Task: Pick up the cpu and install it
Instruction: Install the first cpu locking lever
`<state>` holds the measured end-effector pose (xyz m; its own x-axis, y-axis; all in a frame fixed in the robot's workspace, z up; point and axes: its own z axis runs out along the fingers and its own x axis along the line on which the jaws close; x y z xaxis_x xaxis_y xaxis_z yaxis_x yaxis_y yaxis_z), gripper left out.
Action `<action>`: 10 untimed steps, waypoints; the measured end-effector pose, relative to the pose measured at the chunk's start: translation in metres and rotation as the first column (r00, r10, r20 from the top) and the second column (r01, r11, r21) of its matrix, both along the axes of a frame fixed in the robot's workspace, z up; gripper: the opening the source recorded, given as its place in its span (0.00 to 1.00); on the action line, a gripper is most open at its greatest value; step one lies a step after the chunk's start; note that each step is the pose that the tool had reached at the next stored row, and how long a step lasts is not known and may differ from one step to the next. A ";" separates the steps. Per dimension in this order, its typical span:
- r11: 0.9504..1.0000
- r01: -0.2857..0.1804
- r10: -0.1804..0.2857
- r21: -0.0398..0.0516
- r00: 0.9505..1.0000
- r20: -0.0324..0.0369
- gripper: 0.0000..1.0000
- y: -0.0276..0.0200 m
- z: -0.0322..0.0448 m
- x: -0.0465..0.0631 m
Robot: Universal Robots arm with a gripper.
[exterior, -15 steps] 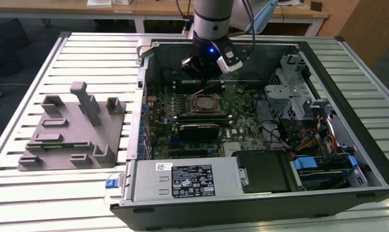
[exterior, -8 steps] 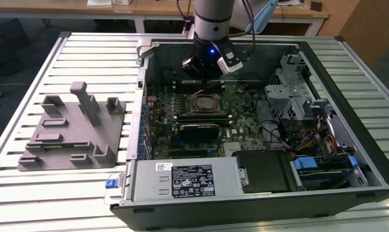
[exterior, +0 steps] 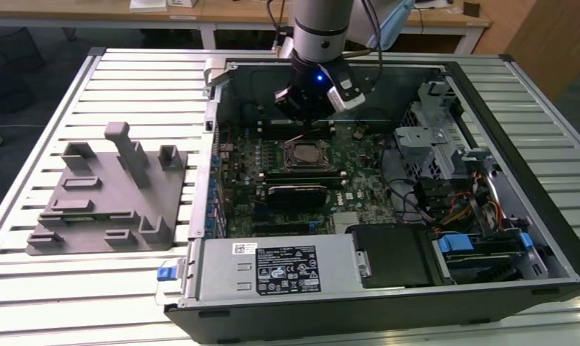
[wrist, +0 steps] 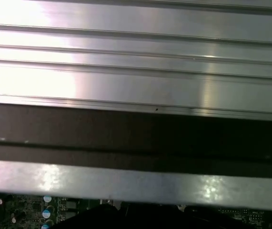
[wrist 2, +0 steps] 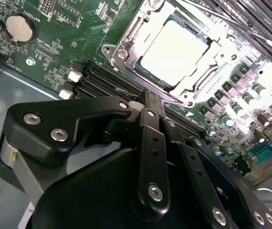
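The cpu sits flat in its metal socket frame on the green motherboard — in the exterior view, near the middle of the open computer case. The gripper hangs above the board at about 12 o'clock from the socket, clear of the chip; its fingers are together. A grey fixture lies on the slatted table at 9 o'clock of the case.

A pale slatted metal table fills the near room. At the far side stand wooden desks, with dark floor beneath them.
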<state>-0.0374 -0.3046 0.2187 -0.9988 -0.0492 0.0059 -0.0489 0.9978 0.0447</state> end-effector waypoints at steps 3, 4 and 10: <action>1.000 0.000 0.000 -0.001 1.000 -0.002 0.11 0.0001 -0.0017 0.003; 1.000 0.000 0.000 -0.001 1.000 -0.002 0.11 0.0001 -0.0022 0.004; 1.000 0.000 0.000 -0.003 1.000 -0.004 0.11 0.0006 -0.0054 0.008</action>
<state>-0.0296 -0.3040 0.2134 -0.9987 -0.0491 0.0099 -0.0487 0.9979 0.0423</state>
